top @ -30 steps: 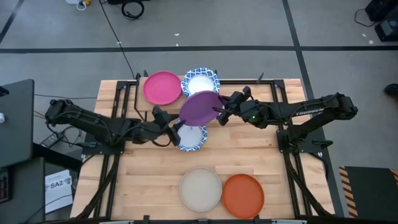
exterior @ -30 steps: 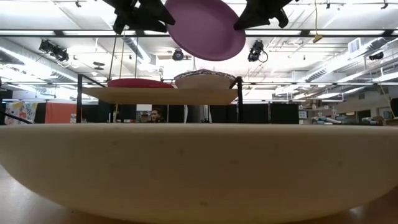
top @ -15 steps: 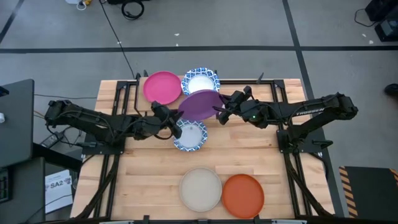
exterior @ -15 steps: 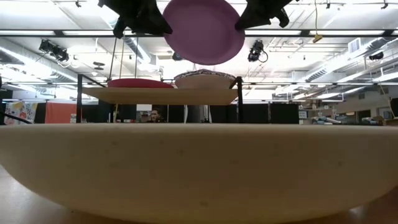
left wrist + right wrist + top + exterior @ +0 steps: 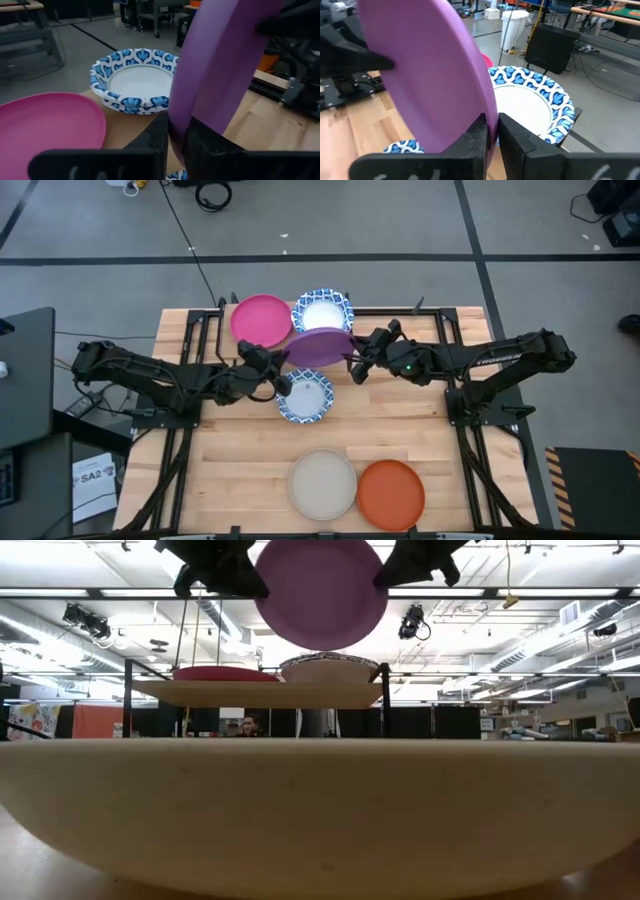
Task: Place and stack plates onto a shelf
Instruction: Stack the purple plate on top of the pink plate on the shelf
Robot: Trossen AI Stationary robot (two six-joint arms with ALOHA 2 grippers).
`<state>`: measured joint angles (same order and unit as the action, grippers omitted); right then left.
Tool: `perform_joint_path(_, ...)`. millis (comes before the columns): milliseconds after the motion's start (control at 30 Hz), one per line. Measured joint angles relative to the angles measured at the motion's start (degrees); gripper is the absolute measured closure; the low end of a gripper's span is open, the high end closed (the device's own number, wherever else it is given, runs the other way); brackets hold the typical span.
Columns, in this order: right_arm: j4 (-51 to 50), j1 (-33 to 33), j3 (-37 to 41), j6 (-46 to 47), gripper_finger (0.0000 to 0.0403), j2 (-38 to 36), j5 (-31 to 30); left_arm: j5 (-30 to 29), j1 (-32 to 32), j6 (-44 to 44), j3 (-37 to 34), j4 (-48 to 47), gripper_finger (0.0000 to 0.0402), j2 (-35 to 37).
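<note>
A purple plate (image 5: 320, 346) hangs in the air between my two grippers, tipped steeply on edge, just in front of the shelf (image 5: 260, 693). My left gripper (image 5: 175, 122) is shut on its left rim and my right gripper (image 5: 491, 120) on its right rim. On the shelf top rest a pink plate (image 5: 261, 321) and a blue-rimmed white plate (image 5: 322, 313), each on its base. Below the purple plate, another blue-rimmed plate (image 5: 305, 397) lies on the table. My left gripper pinches the purple plate's left rim (image 5: 181, 112) between its two fingers, coming nearly level from the table's left. The plate is lifted clear and stands close to upright. My right gripper has the opposite rim (image 5: 489, 111) between its two fingers, coming nearly level from the table's right; the plate stands on edge in the hold, clear of everything.
A beige plate (image 5: 323, 484) and an orange plate (image 5: 391, 491) lie side by side near the table's front edge; the beige one fills the foreground of the low view. Black frame rails (image 5: 205, 340) run along both sides of the table.
My left gripper has moved forward at the purple plate and shut on its left rim. The plate, held all along by my right gripper, has tipped from a slant to nearly upright, its face now turned toward the table's near edge.
</note>
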<state>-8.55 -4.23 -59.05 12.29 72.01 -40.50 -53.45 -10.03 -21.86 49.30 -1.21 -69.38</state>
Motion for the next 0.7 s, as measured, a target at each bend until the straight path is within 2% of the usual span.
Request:
perform_joint_path(300, 0.03, -0.04, 0.01, 0.14, 0.0336, 0.00, 3.26, -3.26, -0.03, 0.42, 0.00, 0.36, 0.0363, 0.00)
perform_joint_path(400, 0.38, -0.11, -0.01, 0.17, 0.0315, 0.11, 6.32, -3.08, -0.12, 0.56, 0.02, 0.98, 0.0364, -0.04)
perform_joint_path(567, 0.55, 0.26, -0.01, 0.27, 0.0270, 0.11, 15.01, -3.60, -0.12, 2.29, 0.02, 0.86, 0.0381, -0.07)
perform_joint_path(700, 0.41, 0.24, -0.01, -0.62, 0.0242, 0.10, 18.53, -3.74, -0.11, 2.88, 0.02, 0.74, 0.0385, 0.06)
